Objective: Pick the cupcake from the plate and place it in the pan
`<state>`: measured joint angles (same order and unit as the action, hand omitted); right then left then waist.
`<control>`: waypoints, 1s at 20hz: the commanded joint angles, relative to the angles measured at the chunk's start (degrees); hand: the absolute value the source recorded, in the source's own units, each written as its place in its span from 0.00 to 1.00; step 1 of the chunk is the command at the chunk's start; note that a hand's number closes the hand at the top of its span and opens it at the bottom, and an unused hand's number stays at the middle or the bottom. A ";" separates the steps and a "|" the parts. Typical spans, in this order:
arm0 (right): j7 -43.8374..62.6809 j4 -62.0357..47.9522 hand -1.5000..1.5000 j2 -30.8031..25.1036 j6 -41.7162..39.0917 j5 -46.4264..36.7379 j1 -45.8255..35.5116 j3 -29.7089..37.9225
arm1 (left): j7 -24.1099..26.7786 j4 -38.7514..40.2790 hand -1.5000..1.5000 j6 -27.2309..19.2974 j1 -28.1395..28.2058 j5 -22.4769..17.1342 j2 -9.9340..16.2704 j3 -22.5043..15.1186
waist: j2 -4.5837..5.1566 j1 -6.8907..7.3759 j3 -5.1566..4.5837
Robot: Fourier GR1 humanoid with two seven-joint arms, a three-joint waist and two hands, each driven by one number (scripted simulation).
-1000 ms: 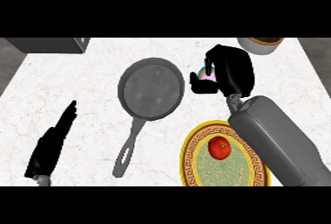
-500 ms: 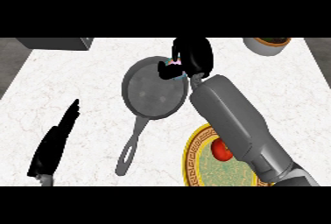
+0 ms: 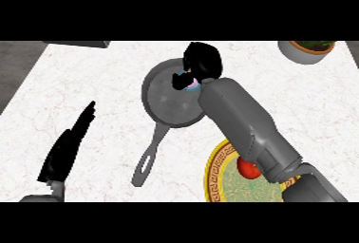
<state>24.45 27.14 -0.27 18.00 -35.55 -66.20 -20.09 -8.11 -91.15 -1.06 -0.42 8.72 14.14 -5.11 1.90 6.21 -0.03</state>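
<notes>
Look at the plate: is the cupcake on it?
No: the right hand holds the cupcake over the pan; the plate carries only a red item.

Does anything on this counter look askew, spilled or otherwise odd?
Nothing stands out. The pan lies flat, the right robot hand holds the cupcake over it, the red item sits on the plate, and the left robot hand rests open at the left.

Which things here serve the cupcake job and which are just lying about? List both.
In the job:
cupcake, held over the pan
pan
plate
right robot hand, curled round the cupcake

Lying about:
red round item on the plate
potted plant
left robot hand, resting open
</notes>
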 commanded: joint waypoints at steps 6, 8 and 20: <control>-3.38 -4.57 0.00 0.27 -1.26 18.18 4.38 8.08 | 0.14 1.20 0.50 0.96 -3.33 0.58 -0.87 -1.55 | 1.37 3.68 0.17; -6.09 -3.86 0.00 0.27 -0.76 22.05 4.21 9.86 | -0.42 1.19 0.50 1.88 -3.68 -0.20 -0.56 -1.26 | 1.01 3.43 0.19; -21.82 -3.09 0.00 0.27 21.54 31.61 2.30 18.48 | 0.06 2.16 0.50 0.53 -2.42 -0.11 -1.06 0.09 | 0.17 0.52 0.13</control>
<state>6.23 24.43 0.00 34.22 -7.22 -63.43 -4.94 -7.78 -89.40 -0.46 -2.82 9.34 13.05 -6.10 2.38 8.25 0.13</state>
